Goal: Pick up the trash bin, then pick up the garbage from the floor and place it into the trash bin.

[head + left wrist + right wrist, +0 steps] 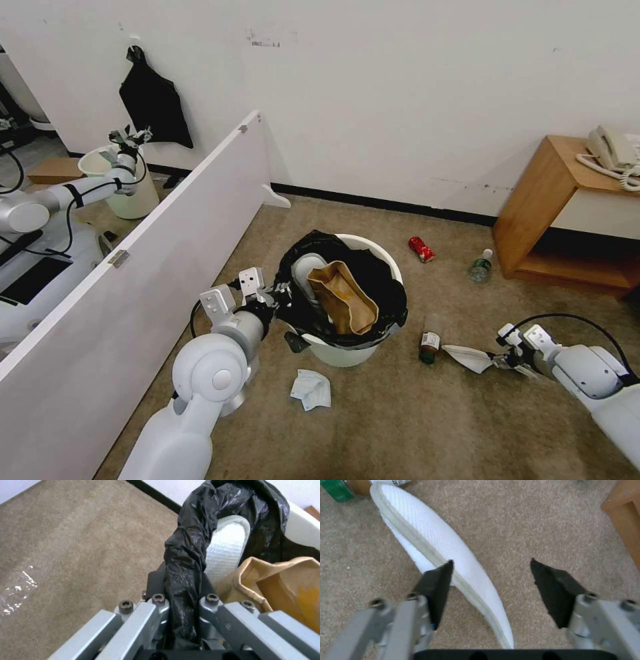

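Clamped on the bag-draped rim of the trash bin [347, 353], the left gripper [283, 293] holds it on the carpet, a brown paper bag [343, 297] and white slipper [226, 547] inside. Right gripper [490, 580] is spread open around another slipper [470, 358] lying beside a small bottle [429, 347].

Bin mouth [373, 248] is mostly blocked: brown paper bag [343, 297] and white slipper [307, 270] fill it, w/ left gripper [283, 293] clamped on the near-left rim. Right gripper [490, 580] is spread around a slipper on the floor [430, 537]; brown bottle [429, 343] lies betw. it and bin. White panel [133, 267] walls off left side; wooden stand [553, 207] closes the right; carpet [413, 427] near the robot is open.
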